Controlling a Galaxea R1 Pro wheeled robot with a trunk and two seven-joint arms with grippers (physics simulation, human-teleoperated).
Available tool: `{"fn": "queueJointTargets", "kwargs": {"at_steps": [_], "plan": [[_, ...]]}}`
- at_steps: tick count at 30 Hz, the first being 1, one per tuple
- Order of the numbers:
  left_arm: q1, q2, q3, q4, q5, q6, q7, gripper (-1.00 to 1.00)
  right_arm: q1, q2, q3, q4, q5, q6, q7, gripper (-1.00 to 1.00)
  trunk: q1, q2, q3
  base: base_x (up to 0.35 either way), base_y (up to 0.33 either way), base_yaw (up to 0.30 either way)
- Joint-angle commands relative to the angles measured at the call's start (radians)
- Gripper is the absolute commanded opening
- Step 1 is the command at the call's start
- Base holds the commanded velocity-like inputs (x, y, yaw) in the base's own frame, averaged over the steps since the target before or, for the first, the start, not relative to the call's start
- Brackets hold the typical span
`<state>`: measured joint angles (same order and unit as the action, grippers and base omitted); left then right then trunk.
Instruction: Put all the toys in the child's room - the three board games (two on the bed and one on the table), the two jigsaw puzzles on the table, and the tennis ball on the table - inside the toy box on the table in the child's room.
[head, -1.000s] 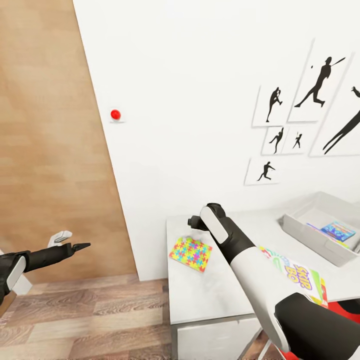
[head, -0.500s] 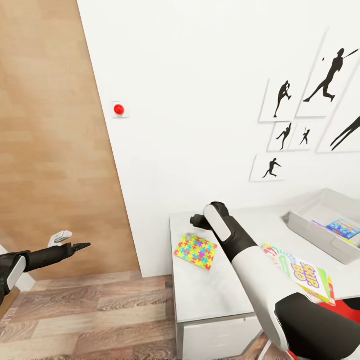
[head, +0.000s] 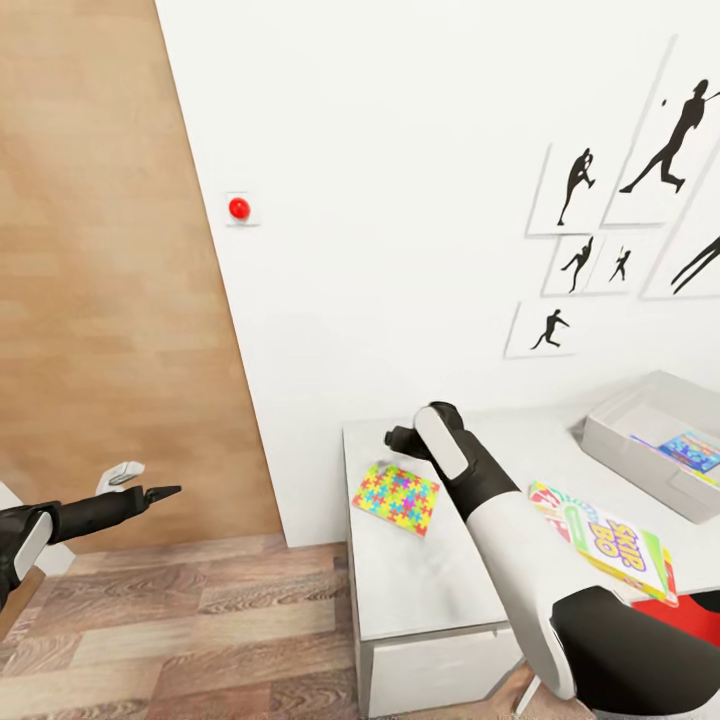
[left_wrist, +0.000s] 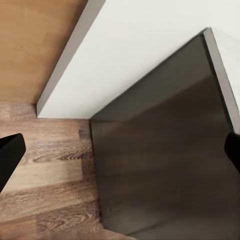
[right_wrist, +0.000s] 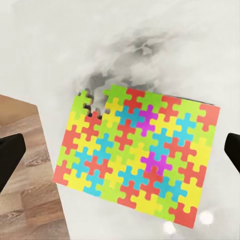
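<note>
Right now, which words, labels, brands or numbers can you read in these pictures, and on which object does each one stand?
"SKIP BO": on the white, green and red board game carton lying on the table.
The blue carton in the toy box has colourful print, too small to read.
The jigsaw puzzle, the red wall button and the silhouette prints carry no text.

The jigsaw puzzle (right_wrist: 137, 157) shows interlocking pieces in yellow, green, red, blue and purple on the pale grey-white table (head: 420, 590). Beside it lies the white, green and red Skip-Bo carton (head: 610, 543); black silhouette prints (head: 585, 190) mark the white wall above the table.
</note>
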<state>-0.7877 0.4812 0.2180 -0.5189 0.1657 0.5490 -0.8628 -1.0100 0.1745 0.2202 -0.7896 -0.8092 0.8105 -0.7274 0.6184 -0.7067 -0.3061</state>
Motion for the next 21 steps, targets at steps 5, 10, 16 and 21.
{"fn": "queueJointTargets", "kwargs": {"at_steps": [5, 10, 16, 21], "plan": [[-0.001, 0.000, 0.001, 0.000, 0.005, 0.007, -0.003, 1.00, -0.001, 0.000, -0.032, 0.000, -0.005, 0.001, -0.010, 1.00, 0.000, -0.001, -0.010, 0.000, 0.008, 0.000], [-0.001, 0.000, 0.001, 0.000, 0.005, 0.006, -0.004, 1.00, -0.001, 0.000, -0.041, 0.001, -0.004, -0.030, -0.010, 1.00, 0.000, -0.001, -0.018, 0.000, 0.001, 0.000], [-0.001, 0.000, 0.001, 0.000, 0.005, -0.004, -0.005, 1.00, -0.001, 0.000, -0.043, 0.009, -0.004, -0.054, -0.039, 1.00, 0.000, -0.001, -0.027, 0.000, 0.000, 0.000], [-0.001, 0.000, 0.001, 0.000, 0.005, -0.008, -0.005, 1.00, -0.001, 0.000, -0.048, 0.012, -0.004, -0.058, -0.074, 1.00, 0.000, -0.001, -0.035, 0.000, 0.000, 0.000]]}}
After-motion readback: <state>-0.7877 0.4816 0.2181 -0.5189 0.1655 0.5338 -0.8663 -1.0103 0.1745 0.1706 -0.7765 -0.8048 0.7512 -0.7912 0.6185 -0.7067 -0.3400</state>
